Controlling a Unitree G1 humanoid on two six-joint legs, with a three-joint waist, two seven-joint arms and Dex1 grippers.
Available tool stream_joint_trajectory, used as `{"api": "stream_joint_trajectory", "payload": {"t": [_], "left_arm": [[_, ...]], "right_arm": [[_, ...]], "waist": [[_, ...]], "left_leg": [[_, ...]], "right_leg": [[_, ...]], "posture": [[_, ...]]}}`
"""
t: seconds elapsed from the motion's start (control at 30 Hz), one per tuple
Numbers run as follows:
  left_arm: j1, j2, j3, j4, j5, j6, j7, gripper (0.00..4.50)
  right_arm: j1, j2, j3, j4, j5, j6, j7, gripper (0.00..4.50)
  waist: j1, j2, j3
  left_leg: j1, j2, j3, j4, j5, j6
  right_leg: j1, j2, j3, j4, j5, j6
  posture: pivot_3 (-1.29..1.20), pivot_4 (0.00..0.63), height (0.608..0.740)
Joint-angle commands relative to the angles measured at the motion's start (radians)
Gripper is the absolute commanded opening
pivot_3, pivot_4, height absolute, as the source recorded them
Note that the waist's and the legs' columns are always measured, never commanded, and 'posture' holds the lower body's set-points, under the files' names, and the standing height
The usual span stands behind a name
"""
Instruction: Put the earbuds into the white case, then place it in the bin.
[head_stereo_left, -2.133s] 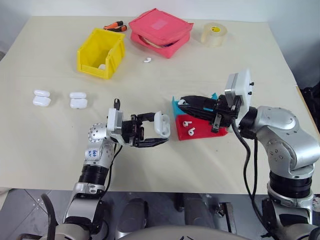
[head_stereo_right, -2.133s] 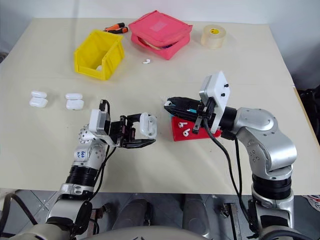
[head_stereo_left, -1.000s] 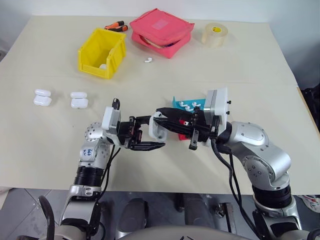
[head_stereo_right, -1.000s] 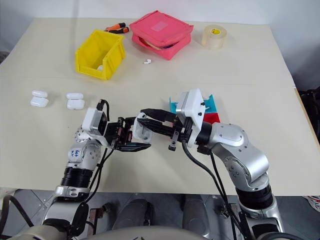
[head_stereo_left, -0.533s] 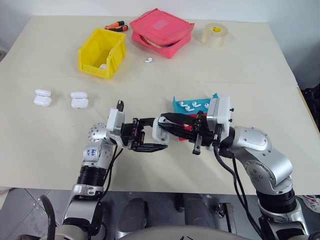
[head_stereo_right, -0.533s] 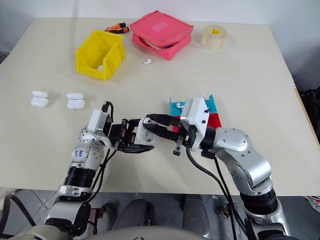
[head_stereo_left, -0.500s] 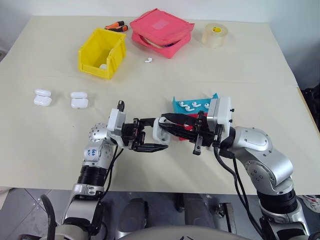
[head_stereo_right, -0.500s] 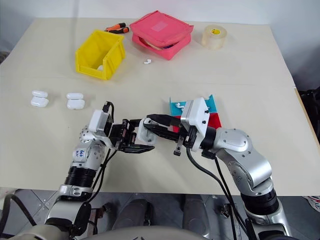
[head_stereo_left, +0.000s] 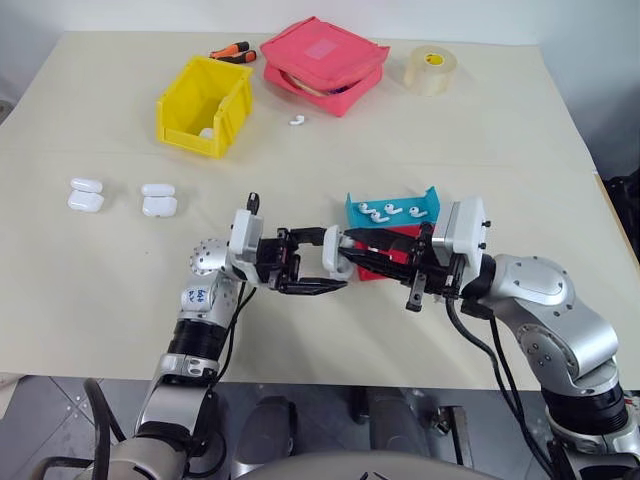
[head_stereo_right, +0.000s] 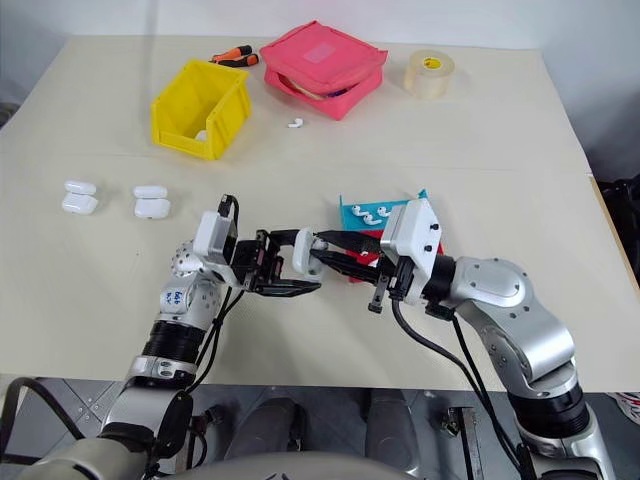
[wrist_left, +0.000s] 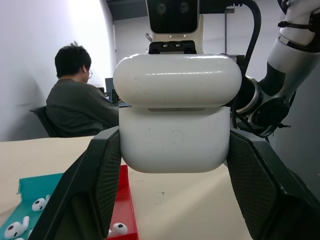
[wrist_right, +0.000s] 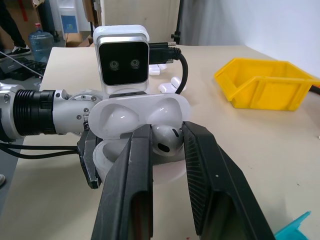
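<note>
Near the front edge of the beige desk (head_stereo_left: 90, 300) the two arms meet nose to nose above the desktop. The left gripper (head_stereo_left: 318, 271) has its black fingers pressed against the sides of a small glossy white earbud case (head_stereo_left: 336, 256) with its hinged lid up — clamped firmly. The right gripper (wrist_right: 167, 142) pinches one tiny glossy white earbud (wrist_right: 166, 140) between its fingertips, right at the open case.

Just behind them sit a shallow red tray (head_stereo_left: 385, 268) and a teal one (head_stereo_left: 395, 212), the teal one holding four more white earbuds (head_stereo_left: 385, 210).

Toward the left edge lie two further white cases (head_stereo_left: 158, 200). Near the far edge stand the bright yellow plastic bin (head_stereo_left: 203, 104) — a loose earbud (head_stereo_left: 296, 121) beside it — a pink fabric pouch (head_stereo_left: 322, 63), a tape roll (head_stereo_left: 428, 69) and orange-handled tools (head_stereo_left: 231, 52).
</note>
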Motion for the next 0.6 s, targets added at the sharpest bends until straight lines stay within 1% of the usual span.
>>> {"api": "stream_joint_trajectory", "payload": {"t": [0.03,0.17,0.33,0.4,0.47,0.53,0.6], "left_arm": [[-0.051,-0.008,0.059,-0.018,-0.049,-0.034,0.02,2.78],[-0.042,-0.011,0.039,-0.029,-0.049,-0.027,-0.001,2.78],[-0.046,-0.02,0.033,-0.023,-0.041,-0.033,-0.01,2.78],[-0.049,-0.022,0.035,-0.018,-0.037,-0.039,-0.008,2.78],[-0.052,-0.022,0.036,-0.012,-0.03,-0.047,-0.004,2.78],[-0.055,-0.023,0.038,-0.003,-0.025,-0.052,-0.001,2.78],[-0.058,-0.023,0.04,0.008,-0.02,-0.055,0.004,2.78]], "right_arm": [[0.014,-0.025,0.047,0.009,0.005,0.034,0.049,0.5],[-0.051,0.001,0.09,0.042,-0.007,0.048,0.051,0.5],[-0.094,0.007,0.099,0.065,0.007,0.078,0.056,0.5],[-0.105,0.008,0.093,0.065,0.013,0.089,0.056,1.22],[-0.116,0.012,0.087,0.064,0.013,0.088,0.054,1.74],[-0.129,0.015,0.077,0.058,0.021,0.092,0.05,2.36],[-0.147,0.016,0.062,0.045,0.035,0.103,0.043,2.36]], "waist": [[0.0,0.0,0.0],[-0.001,0.0,0.0],[0.001,0.0,0.0],[0.003,0.0,0.0],[0.002,0.0,0.0],[0.001,0.0,0.0],[0.0,0.0,0.0]], "left_leg": [[0.0,0.0,0.0,0.0,0.0,0.0],[0.0,0.0,0.0,0.0,0.0,0.0],[0.0,0.0,0.0,0.0,0.0,0.0],[0.0,0.0,0.0,0.0,0.0,0.0],[0.0,0.0,0.0,0.0,0.0,0.0],[0.0,0.0,0.0,0.0,0.0,0.0],[0.0,0.0,0.0,0.0,0.0,0.0]], "right_leg": [[0.0,0.0,0.0,0.0,0.0,0.0],[0.0,0.0,0.0,0.0,0.0,0.0],[0.0,0.0,0.0,0.0,0.0,0.0],[0.0,0.0,0.0,0.0,0.0,0.0],[0.0,0.0,0.0,0.0,0.0,0.0],[0.0,0.0,0.0,0.0,0.0,0.0],[0.0,0.0,0.0,0.0,0.0,0.0]], "posture": [[0.0,0.15,0.74],[0.0,0.15,0.74],[0.0,0.15,0.74],[0.0,0.15,0.74],[0.0,0.15,0.74],[0.0,0.15,0.74],[0.0,0.15,0.74]]}}
